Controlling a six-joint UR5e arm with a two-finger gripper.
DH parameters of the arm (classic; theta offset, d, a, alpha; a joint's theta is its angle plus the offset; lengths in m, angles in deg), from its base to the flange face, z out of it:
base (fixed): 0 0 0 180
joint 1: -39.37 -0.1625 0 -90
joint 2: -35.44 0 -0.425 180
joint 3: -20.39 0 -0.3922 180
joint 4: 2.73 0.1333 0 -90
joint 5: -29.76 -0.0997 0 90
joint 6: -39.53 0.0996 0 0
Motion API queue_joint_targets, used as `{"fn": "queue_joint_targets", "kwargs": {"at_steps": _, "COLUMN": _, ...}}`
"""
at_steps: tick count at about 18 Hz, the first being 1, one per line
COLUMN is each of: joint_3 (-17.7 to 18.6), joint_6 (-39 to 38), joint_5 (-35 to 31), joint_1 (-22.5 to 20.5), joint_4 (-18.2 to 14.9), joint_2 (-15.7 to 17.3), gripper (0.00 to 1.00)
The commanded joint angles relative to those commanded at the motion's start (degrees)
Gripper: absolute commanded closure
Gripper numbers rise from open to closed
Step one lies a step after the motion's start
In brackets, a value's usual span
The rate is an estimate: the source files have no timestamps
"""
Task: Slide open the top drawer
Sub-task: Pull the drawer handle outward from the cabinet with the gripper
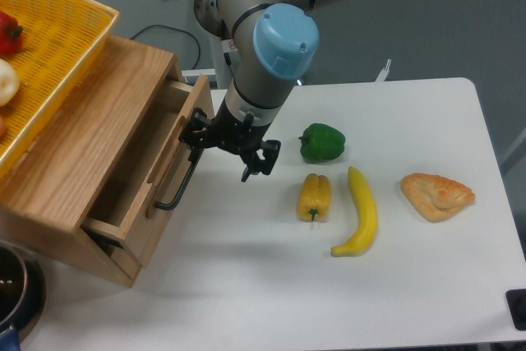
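Observation:
The top drawer (156, 223) of the light-oak cabinet (82, 145) stands partly pulled out toward the right, its inside showing. A long black bar handle (179, 180) runs across its front panel. My gripper (228, 144) hangs at the upper end of that handle. Its fingers are spread: the left finger (195, 131) sits against the handle's top end, and the right finger (261, 158) is out over the white table. Nothing is clamped between them.
A yellow woven basket (74, 22) holding produce rests on the cabinet. On the white table lie a green pepper (322, 141), a yellow pepper (314, 196), a banana (362, 211) and a pastry (437, 195). A dark bowl (12, 293) sits at the bottom left.

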Motion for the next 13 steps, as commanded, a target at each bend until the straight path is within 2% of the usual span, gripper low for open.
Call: {"fn": "queue_joint_targets", "kwargs": {"at_steps": 13, "joint_3": -0.26, "joint_6": 0.18, "joint_5": 0.0, "joint_1": -1.84, "joint_4": 1.76, "joint_2": -0.97, "gripper": 0.0}}
